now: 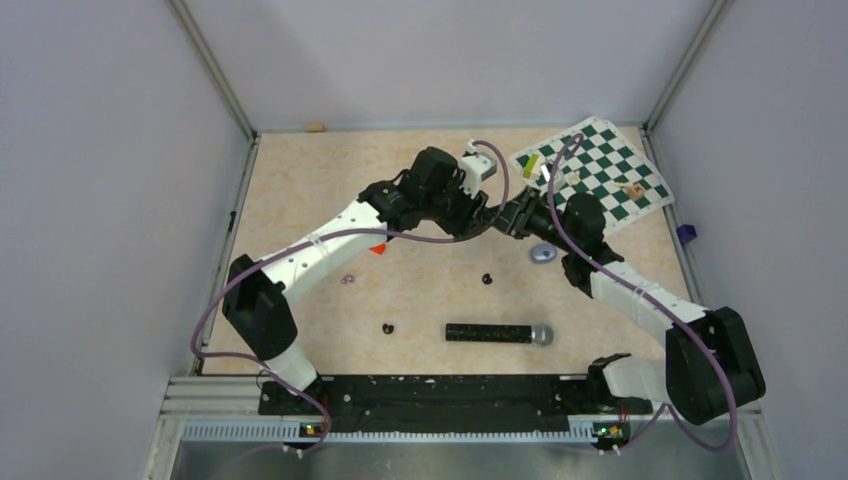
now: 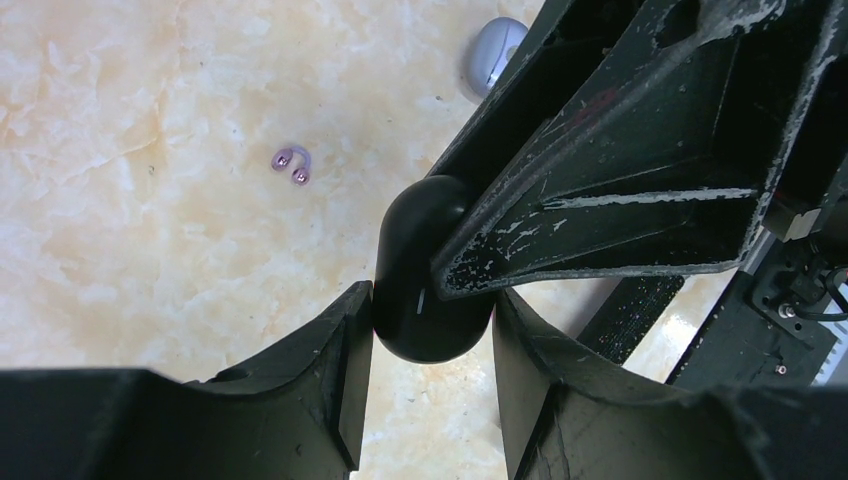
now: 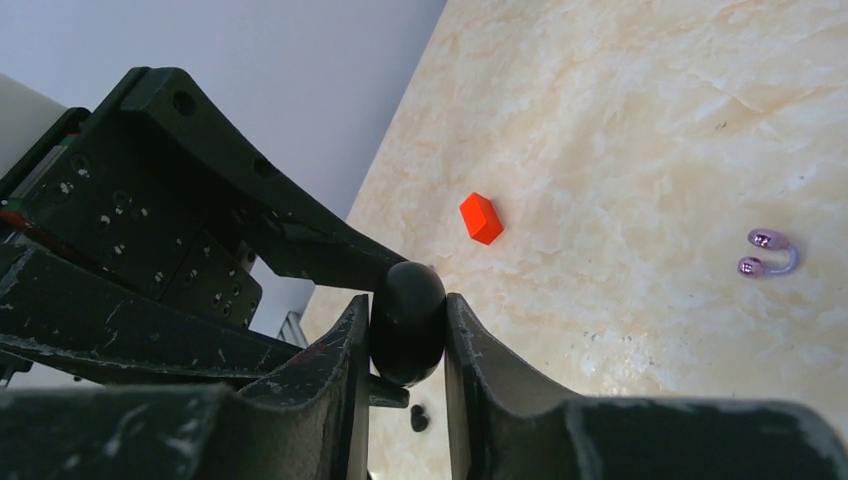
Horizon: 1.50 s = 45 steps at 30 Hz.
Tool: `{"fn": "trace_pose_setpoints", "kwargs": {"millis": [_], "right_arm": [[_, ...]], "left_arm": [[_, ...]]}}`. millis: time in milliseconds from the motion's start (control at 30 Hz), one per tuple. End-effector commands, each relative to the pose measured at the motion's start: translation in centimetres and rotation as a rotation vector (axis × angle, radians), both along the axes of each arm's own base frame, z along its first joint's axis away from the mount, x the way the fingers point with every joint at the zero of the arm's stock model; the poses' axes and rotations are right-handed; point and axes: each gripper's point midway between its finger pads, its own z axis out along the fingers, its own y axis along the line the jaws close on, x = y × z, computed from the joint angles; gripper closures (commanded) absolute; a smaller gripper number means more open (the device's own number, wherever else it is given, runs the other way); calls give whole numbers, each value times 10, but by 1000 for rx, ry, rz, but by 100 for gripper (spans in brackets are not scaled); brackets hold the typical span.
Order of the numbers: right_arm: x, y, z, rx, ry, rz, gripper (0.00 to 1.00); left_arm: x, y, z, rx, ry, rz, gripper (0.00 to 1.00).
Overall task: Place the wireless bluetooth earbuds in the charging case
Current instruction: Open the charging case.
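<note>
Jaws left and right: narrow, both clamping the charging case [image 2: 420, 300] at frame centre; earbuds [image 1: 487, 278] loose on surface [image 1: 300, 180].

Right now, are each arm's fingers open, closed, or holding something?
Left gripper: closed on the black charging case.
Right gripper: closed on that same charging case.

Beige marbled tabletop [image 1: 300, 180] viewed whole from above; glossy black oval pod [image 2: 420, 300] shared close-up by both wrist views.
</note>
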Motion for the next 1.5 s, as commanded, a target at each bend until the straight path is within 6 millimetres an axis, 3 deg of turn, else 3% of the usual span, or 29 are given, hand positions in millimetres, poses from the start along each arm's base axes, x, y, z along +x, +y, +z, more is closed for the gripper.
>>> {"fn": "trace_pose_setpoints", "kwargs": {"millis": [0, 267, 367, 633, 900, 1033, 1133, 1300, 1467], "right_arm": [[-2, 4, 22, 4, -87, 22, 85], [-2, -5, 47, -52, -225, 24, 89], [-6, -5, 60, -81, -308, 63, 89], [-44, 9, 98, -154, -502, 354, 90], [-84, 4, 88, -167, -645, 457, 88], [-93, 4, 86, -155, -667, 489, 86], [-92, 3, 78, -165, -663, 490, 86], [-90, 4, 68, -166, -638, 501, 86], [-88, 5, 61, -175, -622, 511, 86]], "left_arm": [[5, -6, 20, -29, -56, -17, 55], [-13, -2, 43, -56, -93, -110, 4], [-26, 3, 58, -87, -97, -160, 1], [-64, 26, 93, -349, 71, -435, 1], [-80, 35, 90, -435, 140, -506, 5], [-78, 28, 75, -429, 179, -517, 18], [-80, 21, 70, -421, 209, -530, 28], [-84, 11, 65, -388, 217, -557, 35], [-85, 4, 60, -368, 223, -573, 51]]}}
